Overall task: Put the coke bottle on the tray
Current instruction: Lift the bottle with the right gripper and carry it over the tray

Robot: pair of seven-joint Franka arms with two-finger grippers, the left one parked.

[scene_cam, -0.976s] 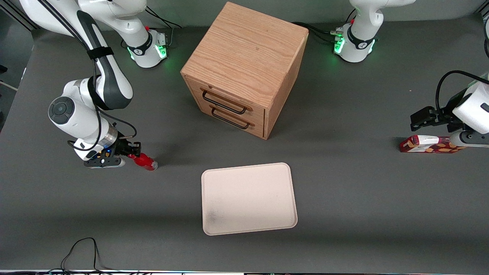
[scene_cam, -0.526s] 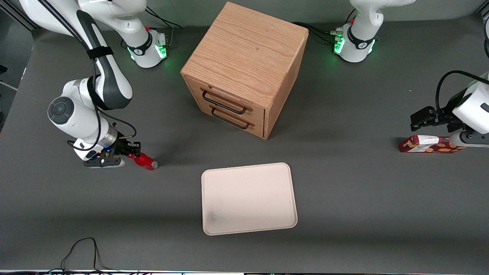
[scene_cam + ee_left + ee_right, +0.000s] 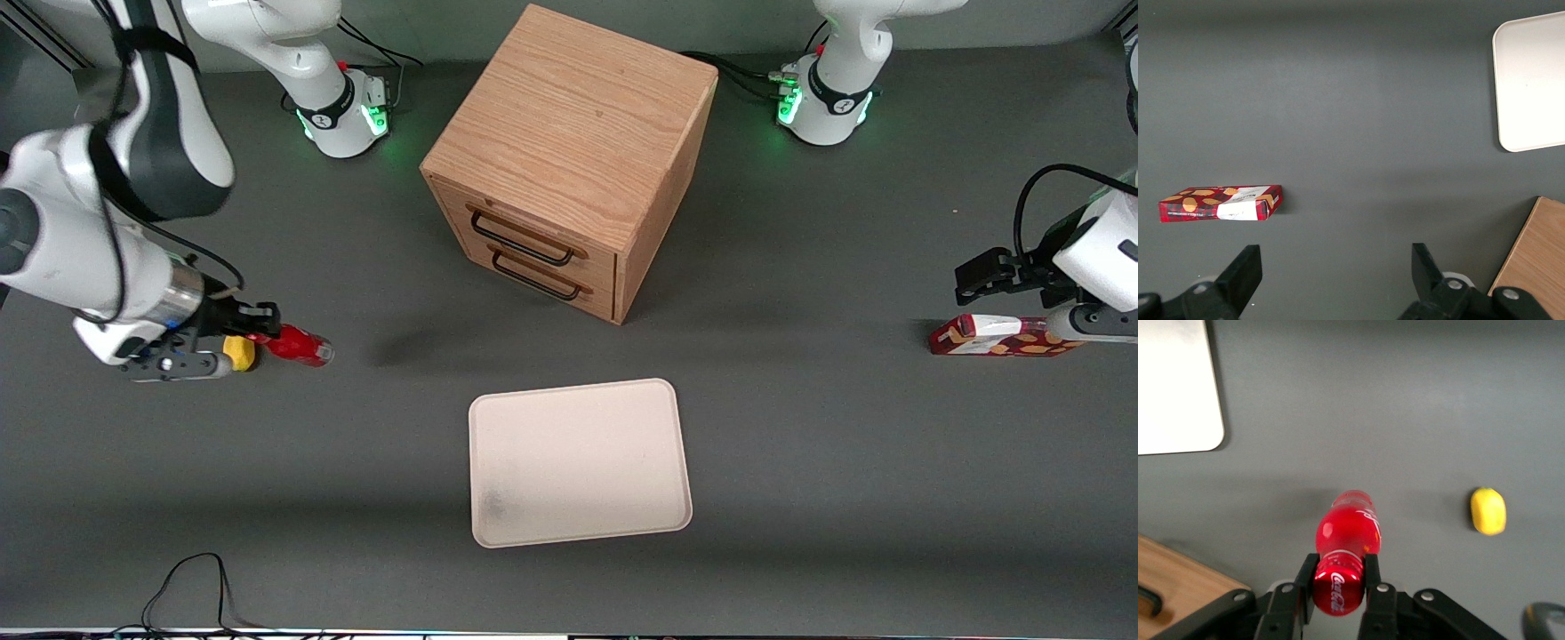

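You had the gripper [image 3: 1337, 581] clamped on the coke bottle [image 3: 1347, 543], lifted well clear of the tray [image 3: 578, 462]; carrying it over came next

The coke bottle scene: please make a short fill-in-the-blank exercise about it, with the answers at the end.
1. The gripper is shut on the coke bottle near its ____.
2. The bottle is held above the table, not yet over the ____.
3. The small yellow object lies on the ____.
4. The wooden box has ____ drawer handles.

Answers: cap; tray; table; two
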